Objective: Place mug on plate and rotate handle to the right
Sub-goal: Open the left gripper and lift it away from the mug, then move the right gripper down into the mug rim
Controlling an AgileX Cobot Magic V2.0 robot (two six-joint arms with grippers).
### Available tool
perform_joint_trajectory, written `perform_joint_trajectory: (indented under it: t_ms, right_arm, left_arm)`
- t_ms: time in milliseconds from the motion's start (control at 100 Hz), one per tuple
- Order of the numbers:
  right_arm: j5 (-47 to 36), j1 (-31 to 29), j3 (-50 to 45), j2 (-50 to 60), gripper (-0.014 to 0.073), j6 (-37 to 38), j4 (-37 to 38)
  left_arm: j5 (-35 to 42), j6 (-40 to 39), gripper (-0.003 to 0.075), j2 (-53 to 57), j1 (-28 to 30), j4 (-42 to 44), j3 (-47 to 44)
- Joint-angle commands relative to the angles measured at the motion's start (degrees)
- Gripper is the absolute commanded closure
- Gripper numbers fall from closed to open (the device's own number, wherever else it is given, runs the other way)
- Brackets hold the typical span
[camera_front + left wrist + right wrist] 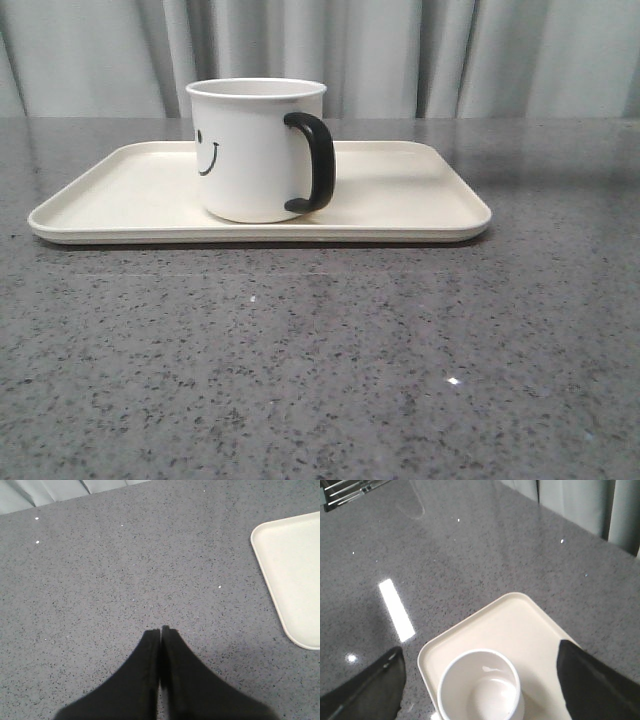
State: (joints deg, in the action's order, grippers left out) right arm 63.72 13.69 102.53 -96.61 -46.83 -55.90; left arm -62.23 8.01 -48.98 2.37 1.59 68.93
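The white mug (pixel 245 150) with a black smiley face stands upright on the cream plate (pixel 400 190), near the middle of its front edge. Its black handle (pixel 315 160) points to the right and a little toward the front. In the right wrist view I look down into the empty mug (pixel 480 690) on the plate (pixel 510 620); the handle is hidden there. My right gripper (pixel 479 649) is open wide above the mug, a finger on each side, touching nothing. My left gripper (pixel 161 630) is shut and empty over bare table, left of the plate's corner (pixel 295 580). Neither gripper shows in the front view.
The grey speckled table (pixel 320 360) stretches in front of the plate. A pale curtain (pixel 450 50) hangs behind the table. A metal rack-like object (pixel 345 492) lies at the table's far edge in the right wrist view.
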Motion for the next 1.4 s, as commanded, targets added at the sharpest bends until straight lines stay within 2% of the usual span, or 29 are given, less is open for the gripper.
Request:
perform_joint_trajectory:
  t_ms: [0, 290, 690, 880, 1390]
  right_arm:
    - [0.76, -0.01, 1.99, 0.51, -0.0021, -0.33, -2.77]
    - [6.75, -0.01, 1.99, -4.95, -0.0021, 0.27, -1.81]
    - [7.31, 0.66, 1.99, -8.90, -0.0021, 3.27, 1.52]
    - [7.76, 2.20, 1.91, -9.61, -0.0021, 6.00, 5.90]
    - [7.63, 5.19, 1.58, -9.99, -0.0020, 10.69, 7.77]
  left_arm:
    - [3.18, -0.57, 0.0740, 0.35, 0.18, -0.34, 1.24]
    - [2.56, -0.57, 0.0740, 0.35, 0.18, -0.34, 1.24]
    - [2.15, -0.57, 0.0740, 0.35, 0.18, -0.48, 1.24]
    - [2.15, -0.57, 0.0740, 0.35, 0.18, -0.61, 1.24]
    - [2.02, -0.57, 0.0740, 0.35, 0.18, -0.61, 1.24]
